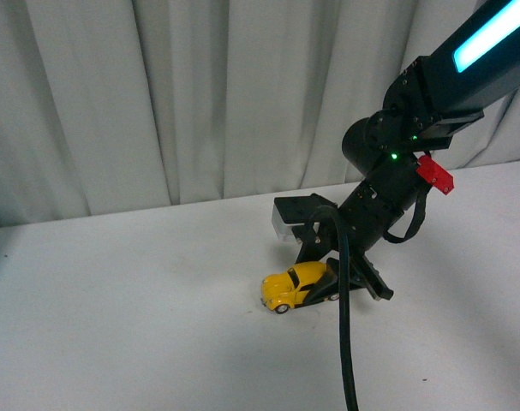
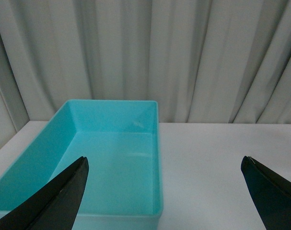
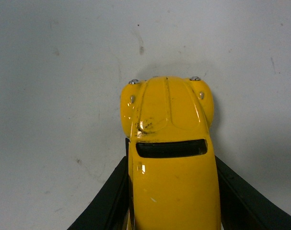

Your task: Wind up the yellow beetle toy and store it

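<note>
Now the toy car [image 1: 285, 287] is clamped by its sides in the right gripper [image 1: 318, 287], wheels down, well apart from the bin [image 2: 111, 115]. The left gripper [image 2: 163, 160] is held wide open and empty, facing the bin. Winding is judged only begun, and storing is left.

Bench [image 1: 114, 317] open L and fwd of yellow beetle toy [image 1: 290, 288]. R side blocked by right gripper [image 1: 318, 281] and cable [image 1: 346, 342]. Teal bin [image 2: 111, 112] interior unobstructed. Curtain [image 1: 157, 103] bounds rear.

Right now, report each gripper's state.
Left gripper: open, holding nothing.
Right gripper: shut on the yellow beetle toy.
</note>
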Robot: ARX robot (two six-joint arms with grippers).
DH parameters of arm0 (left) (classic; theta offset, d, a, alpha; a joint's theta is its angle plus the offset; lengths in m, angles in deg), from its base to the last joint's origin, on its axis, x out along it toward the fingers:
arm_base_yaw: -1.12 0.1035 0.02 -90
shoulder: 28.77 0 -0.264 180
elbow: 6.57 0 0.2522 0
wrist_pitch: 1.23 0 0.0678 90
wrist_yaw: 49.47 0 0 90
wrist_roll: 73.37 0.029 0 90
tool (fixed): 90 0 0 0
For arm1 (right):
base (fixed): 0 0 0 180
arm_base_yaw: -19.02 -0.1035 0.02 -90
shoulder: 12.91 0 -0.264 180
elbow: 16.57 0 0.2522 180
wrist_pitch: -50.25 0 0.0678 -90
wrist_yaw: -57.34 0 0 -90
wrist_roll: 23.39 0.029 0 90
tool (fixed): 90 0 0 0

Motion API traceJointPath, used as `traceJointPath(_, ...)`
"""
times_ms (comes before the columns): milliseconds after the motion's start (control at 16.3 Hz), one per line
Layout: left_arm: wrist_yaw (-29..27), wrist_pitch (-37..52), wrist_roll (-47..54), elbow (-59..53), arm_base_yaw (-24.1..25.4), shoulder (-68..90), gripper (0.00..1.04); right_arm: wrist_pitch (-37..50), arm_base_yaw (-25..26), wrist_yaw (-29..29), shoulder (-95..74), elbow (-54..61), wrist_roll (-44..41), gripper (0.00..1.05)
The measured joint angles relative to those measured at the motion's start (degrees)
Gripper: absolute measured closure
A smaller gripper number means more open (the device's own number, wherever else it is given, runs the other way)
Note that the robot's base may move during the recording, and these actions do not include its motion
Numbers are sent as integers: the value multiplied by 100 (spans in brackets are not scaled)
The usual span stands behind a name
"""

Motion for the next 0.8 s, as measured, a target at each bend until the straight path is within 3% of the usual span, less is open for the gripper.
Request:
traceJointPath(369,0,0,0,0,0,0,7,136,-238,116,0,-11,678,62)
traceJointPath(800,0,0,0,0,0,0,7,317,-367,122,-57,-72,726,62)
